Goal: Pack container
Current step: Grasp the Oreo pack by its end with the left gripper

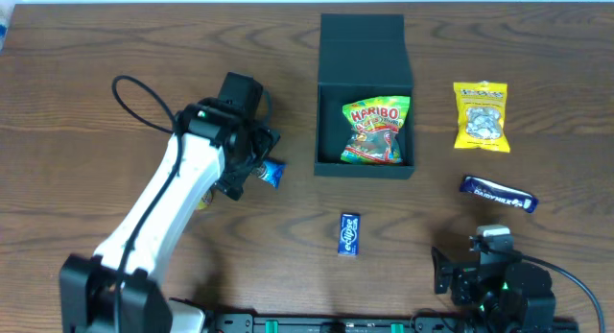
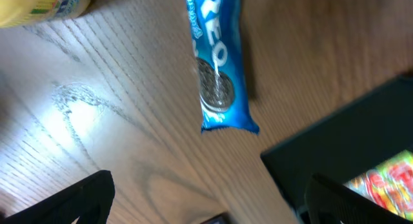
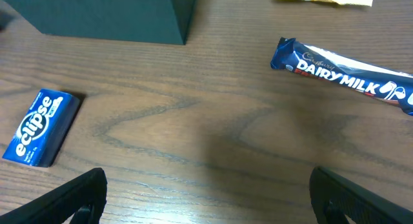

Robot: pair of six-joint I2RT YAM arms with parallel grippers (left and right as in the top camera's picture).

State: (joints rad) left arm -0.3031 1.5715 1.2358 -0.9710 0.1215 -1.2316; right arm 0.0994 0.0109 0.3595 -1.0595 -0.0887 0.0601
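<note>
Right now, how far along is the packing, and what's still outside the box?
Done: one gummy bag sits in the open box. In hand: nothing is gripped; the left gripper hangs open above the cookie packet, which lies on the table left of the box. Left: that packet, the gum pack, the chocolate bar and the yellow snack bag are all outside. The right gripper is open, empty.

Bright, even light with soft shadows.
The left wrist view is blurred around the Oreo packet (image 2: 218, 62); glare whitens the table (image 2: 74, 104) there.
</note>
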